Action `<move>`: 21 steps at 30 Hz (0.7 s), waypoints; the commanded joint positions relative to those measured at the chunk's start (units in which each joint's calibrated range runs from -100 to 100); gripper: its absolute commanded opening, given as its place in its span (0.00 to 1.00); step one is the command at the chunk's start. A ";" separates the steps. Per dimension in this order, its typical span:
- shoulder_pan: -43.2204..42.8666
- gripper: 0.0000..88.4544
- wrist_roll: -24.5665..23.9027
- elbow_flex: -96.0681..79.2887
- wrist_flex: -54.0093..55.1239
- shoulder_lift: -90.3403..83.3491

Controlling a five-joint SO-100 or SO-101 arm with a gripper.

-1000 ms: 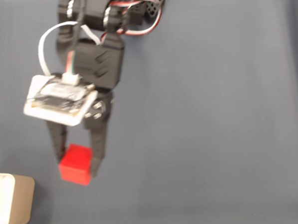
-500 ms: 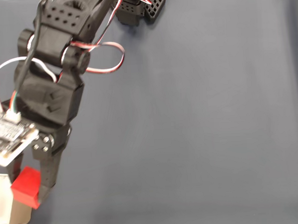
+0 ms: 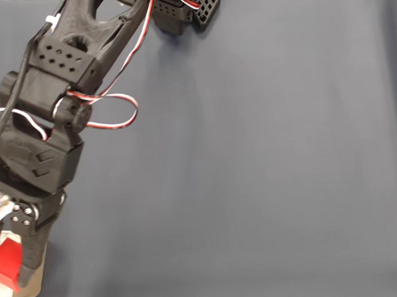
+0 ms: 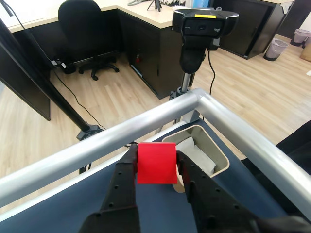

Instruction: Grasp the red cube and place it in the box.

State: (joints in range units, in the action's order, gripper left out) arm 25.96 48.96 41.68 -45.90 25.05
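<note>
two fingers clamped on plain red cube, beside box, no legible writing

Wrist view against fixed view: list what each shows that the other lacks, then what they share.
Wrist view alone: a metal rail at the table's edge, a webcam on a stand, an office chair and wooden floor.

Fixed view alone: the arm's black links with looping cables, and the wide dark blue mat.

Both: the red cube shut between the tool's fingers, by the box.
</note>
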 commanded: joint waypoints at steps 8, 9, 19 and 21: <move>4.22 0.00 1.03 10.14 0.82 5.88; 4.50 0.00 1.07 10.87 1.07 6.49; 6.14 0.00 1.07 18.81 1.97 13.07; 6.21 0.00 1.07 19.72 2.21 14.03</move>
State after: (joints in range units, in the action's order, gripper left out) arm 31.53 49.40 56.87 -45.58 39.12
